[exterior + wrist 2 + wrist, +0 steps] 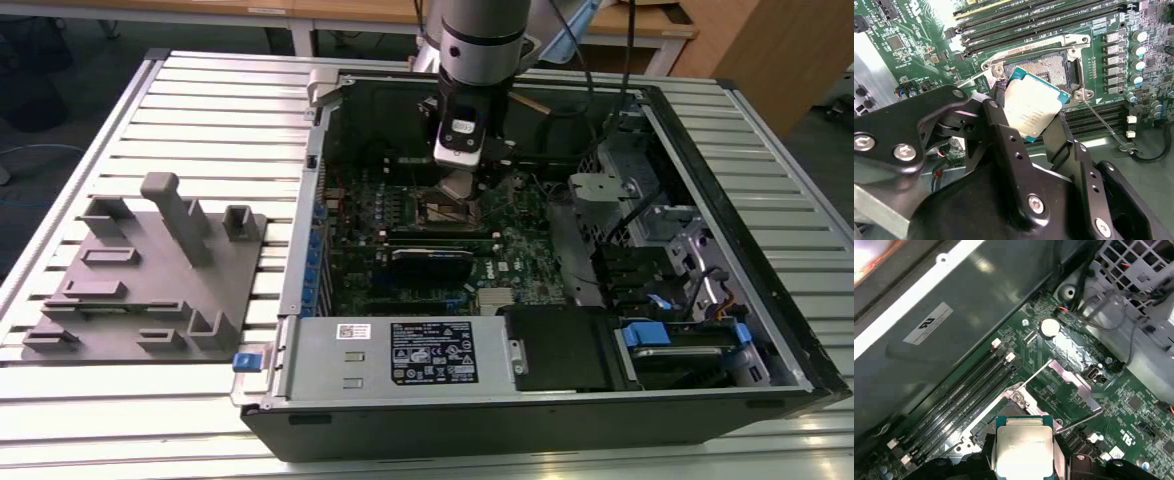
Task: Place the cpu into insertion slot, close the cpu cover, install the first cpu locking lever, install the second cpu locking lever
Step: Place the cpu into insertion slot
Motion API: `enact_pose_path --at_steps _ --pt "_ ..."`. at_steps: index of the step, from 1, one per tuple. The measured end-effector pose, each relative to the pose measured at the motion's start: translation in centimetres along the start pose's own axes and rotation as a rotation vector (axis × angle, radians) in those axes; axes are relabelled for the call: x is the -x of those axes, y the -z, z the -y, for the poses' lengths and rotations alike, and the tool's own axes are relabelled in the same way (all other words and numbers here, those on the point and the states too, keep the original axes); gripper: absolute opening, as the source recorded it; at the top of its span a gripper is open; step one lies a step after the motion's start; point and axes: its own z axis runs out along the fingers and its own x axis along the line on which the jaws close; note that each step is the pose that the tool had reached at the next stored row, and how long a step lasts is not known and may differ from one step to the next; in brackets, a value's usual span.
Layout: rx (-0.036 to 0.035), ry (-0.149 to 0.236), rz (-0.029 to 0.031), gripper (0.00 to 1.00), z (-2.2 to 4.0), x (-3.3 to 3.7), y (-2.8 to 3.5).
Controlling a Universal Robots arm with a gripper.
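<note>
Clamped on the cpu (1031, 102): black tool (1028, 120) with one finger against each of two opposite edges, keeping the dull silver top outward and the contact side untouched. Same grip in the first wrist view, tool (1024, 460) squarely astride the cpu (1024, 442).

Held just over the insertion slot (1046, 67), one corner overlapping the silver rim, seemingly a little tilted to it. By the look of it, not yet seated.

Below, the slot's dark contact field bare and ready to receive. What appears to be the cpu cover (1074, 385) folded back off the slot, out of the path down. A thin wire locking lever (1104, 125) unhooked and angled away from the slot's corner, presumably freeing the cover to stand open. Long black memory slots (1044, 20) just beside the slot on the green board (899, 30).

Further out, in the exterior view: tool (458, 185) hanging straight down from the arm (481, 40) into the open computer case (747, 330). Case laid on its side on the slatted table (174, 90), putting the board face-up for a vertical approach. Grey fixture block (147, 270) on the table near the case, at the exterior view's left.
</note>
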Motion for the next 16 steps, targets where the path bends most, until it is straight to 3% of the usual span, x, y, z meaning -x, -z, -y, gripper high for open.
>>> enact_pose_path --at_steps 7,12,16 --pt "0.0001 -0.002 0.0002 0.54 0.00 0.00 0.00" --pt "0.0004 -0.056 0.0050 0.54 0.00 0.00 0.00" --pt "0.0008 -0.131 0.0117 0.54 0.00 0.00 0.00"
